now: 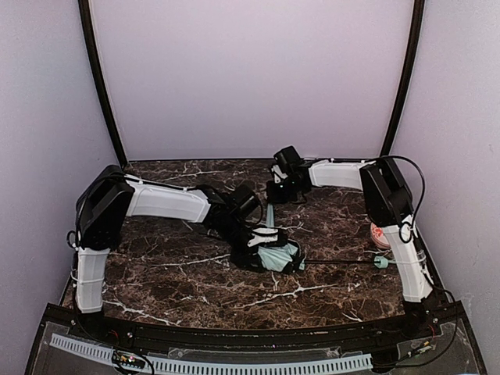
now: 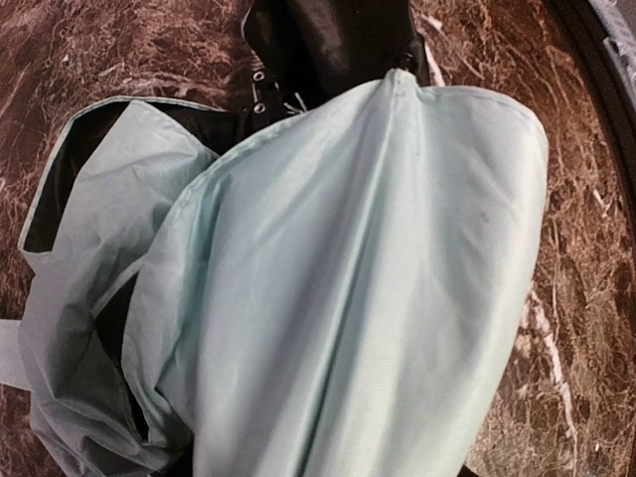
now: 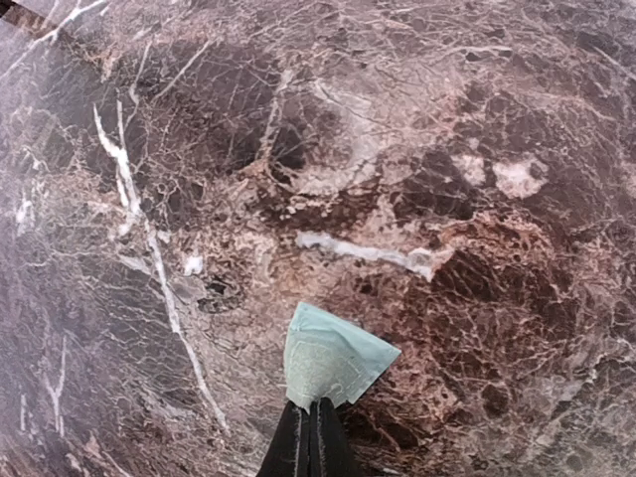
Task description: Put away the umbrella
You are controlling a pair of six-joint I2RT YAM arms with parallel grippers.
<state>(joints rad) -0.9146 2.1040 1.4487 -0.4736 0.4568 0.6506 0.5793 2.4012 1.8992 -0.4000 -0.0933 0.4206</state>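
The umbrella lies bundled mid-table, pale mint fabric with black lining. Its thin black shaft runs right to a small mint handle. My left gripper sits on the bundle and holds the gathered canopy. In the left wrist view the mint fabric fills the frame and hides the fingers. A mint strap stretches from the bundle up to my right gripper. In the right wrist view that gripper is shut on the strap's tab, just above the marble.
A round orange-red patterned dish-like object rests by the right arm's lower link near the table's right edge. Dark marble tabletop spreads around the bundle. Pale walls close off the back and sides, with black poles in the rear corners.
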